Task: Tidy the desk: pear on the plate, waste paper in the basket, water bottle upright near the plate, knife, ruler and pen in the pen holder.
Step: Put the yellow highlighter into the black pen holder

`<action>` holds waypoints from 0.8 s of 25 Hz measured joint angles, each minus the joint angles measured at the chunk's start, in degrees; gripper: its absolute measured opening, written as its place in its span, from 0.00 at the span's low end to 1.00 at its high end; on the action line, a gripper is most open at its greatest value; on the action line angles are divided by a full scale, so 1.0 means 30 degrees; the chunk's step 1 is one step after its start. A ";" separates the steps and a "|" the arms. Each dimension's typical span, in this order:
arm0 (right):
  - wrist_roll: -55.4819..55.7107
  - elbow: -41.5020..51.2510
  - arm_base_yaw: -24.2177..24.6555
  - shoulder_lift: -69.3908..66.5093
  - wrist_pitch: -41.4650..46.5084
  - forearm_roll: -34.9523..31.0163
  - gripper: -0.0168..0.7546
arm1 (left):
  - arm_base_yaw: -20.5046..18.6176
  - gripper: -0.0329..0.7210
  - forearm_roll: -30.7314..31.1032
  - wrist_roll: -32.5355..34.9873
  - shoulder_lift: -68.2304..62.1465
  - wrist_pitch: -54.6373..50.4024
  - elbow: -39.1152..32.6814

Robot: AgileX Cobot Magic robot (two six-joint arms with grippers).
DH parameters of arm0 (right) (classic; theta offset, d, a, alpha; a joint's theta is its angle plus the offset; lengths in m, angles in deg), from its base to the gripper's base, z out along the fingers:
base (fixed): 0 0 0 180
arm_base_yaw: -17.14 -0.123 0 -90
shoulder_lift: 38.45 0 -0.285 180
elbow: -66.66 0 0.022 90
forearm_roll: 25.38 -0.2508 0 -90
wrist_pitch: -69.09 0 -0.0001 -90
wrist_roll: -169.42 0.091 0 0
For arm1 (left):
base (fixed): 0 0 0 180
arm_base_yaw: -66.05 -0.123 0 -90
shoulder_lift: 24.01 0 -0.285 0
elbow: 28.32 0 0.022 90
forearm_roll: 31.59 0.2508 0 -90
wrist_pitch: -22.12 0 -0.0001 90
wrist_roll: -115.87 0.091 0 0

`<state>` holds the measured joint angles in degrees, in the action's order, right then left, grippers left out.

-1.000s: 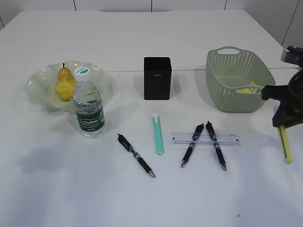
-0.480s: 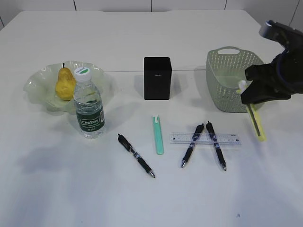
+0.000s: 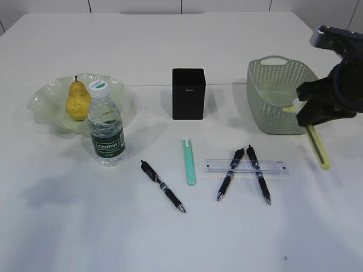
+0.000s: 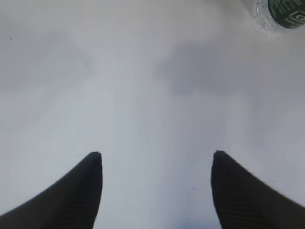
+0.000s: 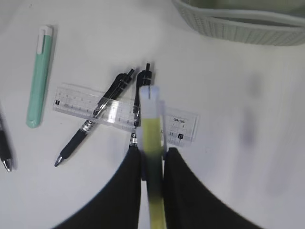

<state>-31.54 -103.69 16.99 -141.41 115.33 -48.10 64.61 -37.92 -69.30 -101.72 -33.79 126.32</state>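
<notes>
Nearest, three dark pens and a mint-green stick lie on the table; two pens cross the ruler. The left gripper is spread over bare table. The water bottle stands upright against the plate, which holds the pear. The right gripper pinches a slim yellow stick, possibly the knife, beside the basket. The pen holder stands behind.

Lab-style test bench: bare white table, pale panelled wall, staged desk items.
</notes>
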 joint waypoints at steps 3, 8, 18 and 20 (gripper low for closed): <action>0.0261 -0.0578 -0.1316 0.0000 -0.0050 0.1229 0.12 | 0.0000 0.71 0.0000 0.0000 0.0000 0.0131 0.0000; 0.0928 -0.1822 -0.3247 -0.0039 -0.0711 0.2308 0.12 | 0.0000 0.70 0.0000 0.0000 0.0000 0.0260 0.0000; 0.1020 -0.7369 -0.5158 -0.3458 -0.1801 0.2466 0.13 | 0.0000 0.69 0.0000 0.0000 0.0000 0.0354 0.0000; 0.1020 -0.8764 -0.5337 -0.4393 -0.2087 0.2466 0.13 | 0.0000 0.69 0.0000 0.0000 0.0000 0.0400 0.0000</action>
<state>-28.48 -129.98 0.98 -154.59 109.07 -40.71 64.61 -37.92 -69.30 -101.72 -32.59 126.32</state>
